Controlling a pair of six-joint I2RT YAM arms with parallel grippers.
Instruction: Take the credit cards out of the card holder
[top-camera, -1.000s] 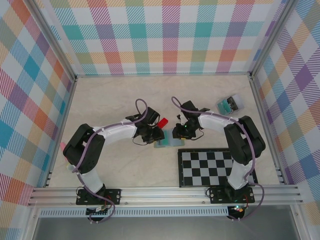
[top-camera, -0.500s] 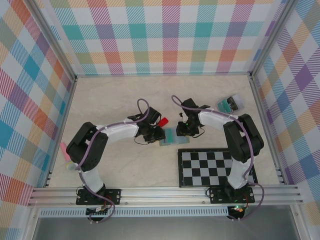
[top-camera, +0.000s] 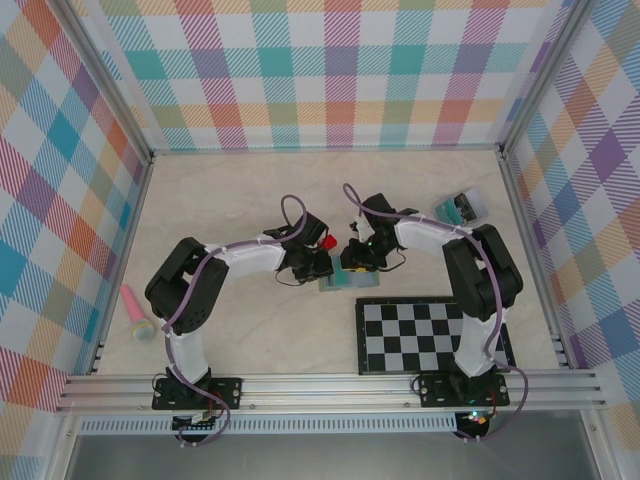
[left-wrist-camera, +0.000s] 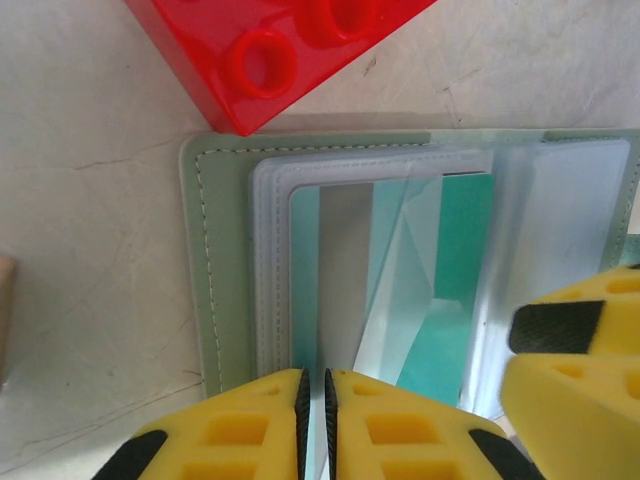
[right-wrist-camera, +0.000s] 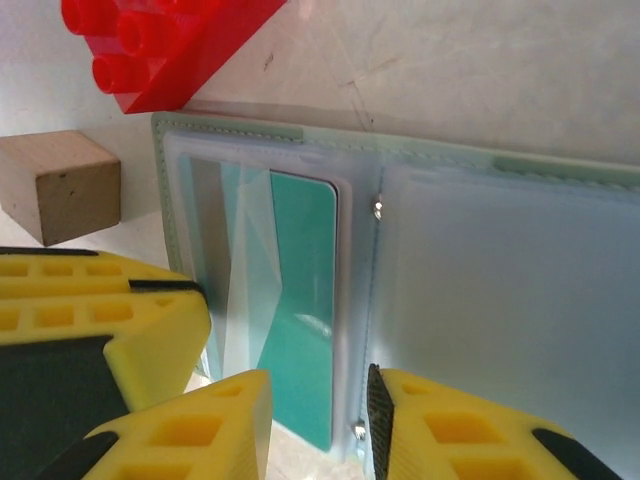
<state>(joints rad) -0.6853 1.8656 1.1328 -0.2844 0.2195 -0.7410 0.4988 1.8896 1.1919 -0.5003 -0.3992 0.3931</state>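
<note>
Card holder, clear glossy sleeves, teal card, left fingers nearly together, right fingers apart.

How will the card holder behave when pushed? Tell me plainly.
The card holder looks thin and flat, so likely light and apt to slide on the smooth table. Its clear sleeves look soft, probably floppy when lifted; the teal card inside should add stiffness.

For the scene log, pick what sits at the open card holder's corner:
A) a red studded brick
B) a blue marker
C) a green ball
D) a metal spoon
A: a red studded brick lies right at the corner of the open card holder.
</note>
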